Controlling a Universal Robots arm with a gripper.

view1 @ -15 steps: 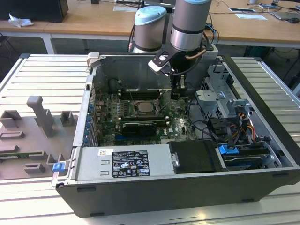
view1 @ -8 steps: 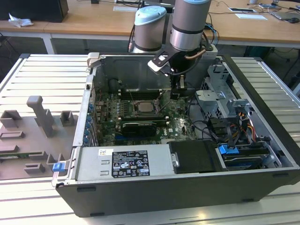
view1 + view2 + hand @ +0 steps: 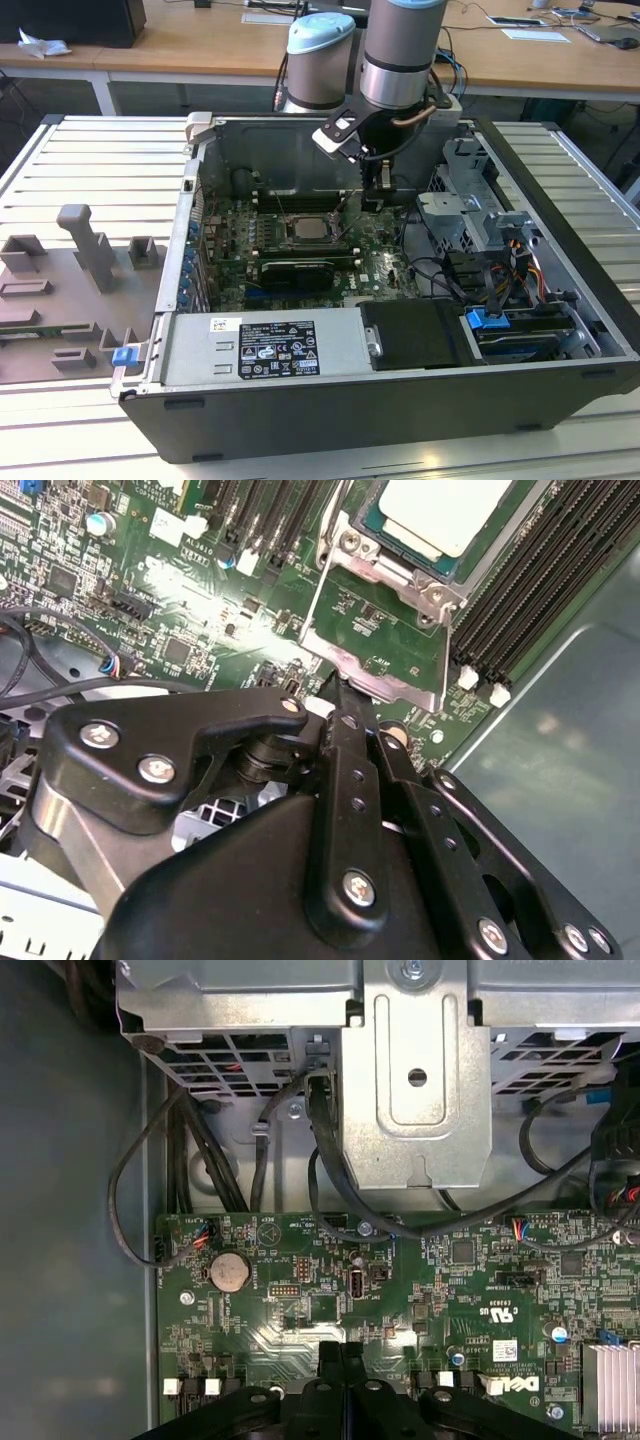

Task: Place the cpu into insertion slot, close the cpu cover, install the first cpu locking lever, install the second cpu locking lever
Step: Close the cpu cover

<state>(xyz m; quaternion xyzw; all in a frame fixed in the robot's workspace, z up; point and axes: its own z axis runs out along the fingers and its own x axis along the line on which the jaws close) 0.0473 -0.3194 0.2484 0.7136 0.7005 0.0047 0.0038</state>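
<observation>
The cpu (image 3: 440, 510) shows its pale silver face and lies flat in the insertion slot (image 3: 432, 595) on the green board; in the exterior view the cpu (image 3: 305, 229) sits mid-board inside the open case. The cpu cover (image 3: 390, 680), a silver frame, stands swung open away from the slot, with green board showing through its cut-out. My gripper (image 3: 362, 715) is shut, its black fingertips right at the cover's outer edge. In the exterior view the gripper (image 3: 373, 195) hangs just to the slot's right. Both fingers (image 3: 330, 1360) meet with no gap.
Black memory slots (image 3: 540, 580) flank the socket. A black graphics card (image 3: 295, 272) lies in front of it. The silver drive cage (image 3: 415, 1080) and loose black cables (image 3: 330, 1190) crowd the exterior view's right side. A power supply (image 3: 270, 345) fills the front, and grey fixtures (image 3: 90, 250) stand outside the case.
</observation>
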